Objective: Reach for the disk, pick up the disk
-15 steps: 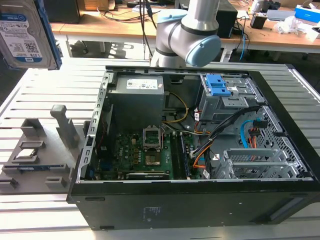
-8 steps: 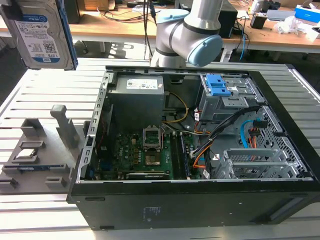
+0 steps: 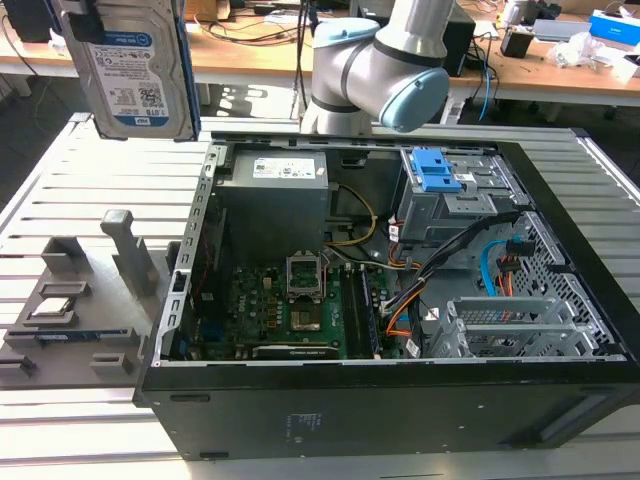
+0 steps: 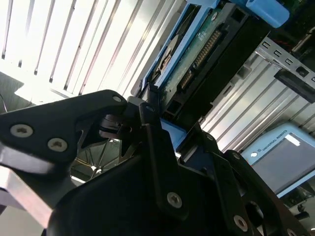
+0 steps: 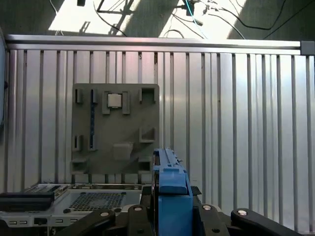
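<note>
Gripper (image 5: pixel 170 204) is clamped shut on the disk (image 5: pixel 171 179), with black fingers (image 5: pixel 211 219) on either side of its blue side rail. The second wrist view agrees: fingers (image 4: pixel 147 125) are tight on the rail, and the disk's (image 4: pixel 197 54) connector edge and board side are showing.

In the exterior view the disk (image 3: pixel 135 70) hangs label-out, up in the air, outside the open PC case (image 3: pixel 400 330) and above its far corner on the exterior view's left. It touches neither the case nor the slatted table (image 3: pixel 60 190).

The grey fixture plate (image 3: pixel 85 300) sits on the table right beside the case, same side as the disk, with a small silver chip and a long thin memory stick seated in it. A blue bracket (image 3: pixel 440 170) sits in the drive cage inside the case. The arm (image 3: pixel 385 60) is behind the case's far wall.
</note>
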You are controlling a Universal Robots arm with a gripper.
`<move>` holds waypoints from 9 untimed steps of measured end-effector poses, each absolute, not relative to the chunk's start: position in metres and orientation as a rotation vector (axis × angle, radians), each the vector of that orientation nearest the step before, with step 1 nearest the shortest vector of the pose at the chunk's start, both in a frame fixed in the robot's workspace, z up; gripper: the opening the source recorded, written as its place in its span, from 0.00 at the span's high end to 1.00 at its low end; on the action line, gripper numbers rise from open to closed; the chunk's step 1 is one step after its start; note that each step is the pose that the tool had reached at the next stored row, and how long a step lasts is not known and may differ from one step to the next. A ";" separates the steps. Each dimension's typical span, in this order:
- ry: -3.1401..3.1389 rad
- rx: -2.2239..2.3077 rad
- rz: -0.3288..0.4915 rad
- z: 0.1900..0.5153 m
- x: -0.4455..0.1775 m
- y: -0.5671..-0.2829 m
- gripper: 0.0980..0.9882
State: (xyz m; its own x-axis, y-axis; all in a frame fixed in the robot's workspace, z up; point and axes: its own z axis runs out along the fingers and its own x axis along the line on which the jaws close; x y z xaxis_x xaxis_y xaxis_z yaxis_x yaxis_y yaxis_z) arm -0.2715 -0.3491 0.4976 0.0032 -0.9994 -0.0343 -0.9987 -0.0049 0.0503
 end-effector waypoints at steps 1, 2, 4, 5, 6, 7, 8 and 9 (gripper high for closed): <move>-2.208 2.216 -0.094 0.498 -0.264 -0.349 0.70; -2.207 2.216 -0.096 0.498 -0.248 -0.349 0.70; -2.207 2.215 -0.097 0.497 -0.236 -0.348 0.70; -2.206 2.215 -0.097 0.498 -0.232 -0.348 0.70; -2.206 2.215 -0.098 0.498 -0.225 -0.348 0.70; -2.206 2.214 -0.098 0.498 -0.219 -0.348 0.70; -2.206 2.214 -0.098 0.498 -0.214 -0.348 0.70; -2.206 2.214 -0.099 0.498 -0.210 -0.348 0.70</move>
State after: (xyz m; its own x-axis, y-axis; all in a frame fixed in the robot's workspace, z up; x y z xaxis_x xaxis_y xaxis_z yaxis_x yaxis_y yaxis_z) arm -0.2103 -0.3484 0.4975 0.0030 -0.9994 -0.0344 -0.9985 -0.0049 0.0550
